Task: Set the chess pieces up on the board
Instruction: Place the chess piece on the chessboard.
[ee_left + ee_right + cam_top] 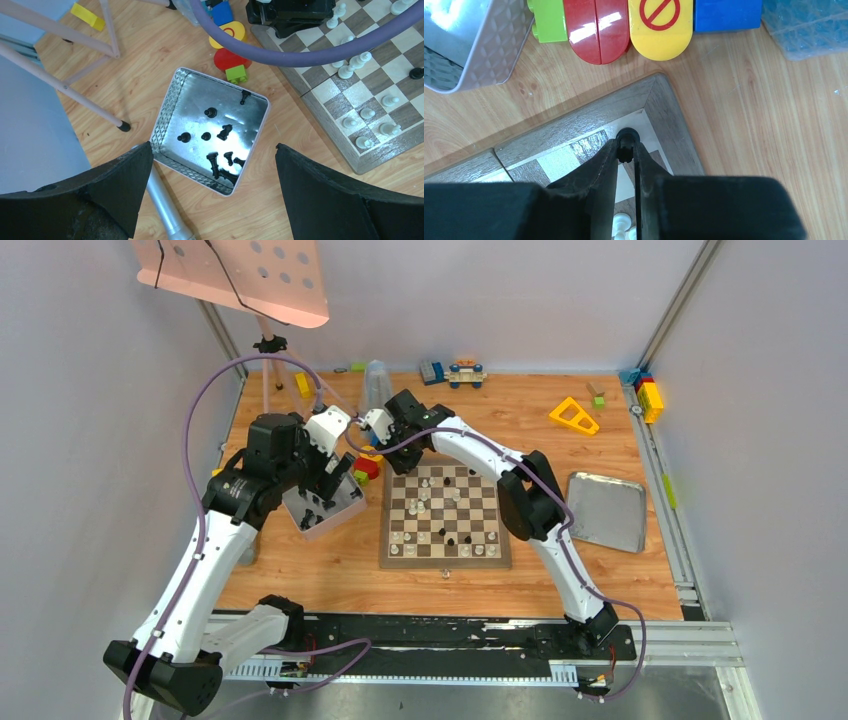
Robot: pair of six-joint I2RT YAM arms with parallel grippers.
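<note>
1 board (445, 561), 1 tin (165, 112), roughly 9 black pieces (211, 112) in it

Grey walls (500, 300), wooden tabletop (330, 580) (pink perforated panel (250, 275) overhead).

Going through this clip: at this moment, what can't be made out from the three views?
1. Right wrist view: the right pincer has its fingers over the upper part of the black piece it grips, so its type and whether it touches the board are hidden.
2. Top view: the right arm covers that corner.
3. Left wrist view: the black pieces in the tin are too small, with glare, to name.
</note>
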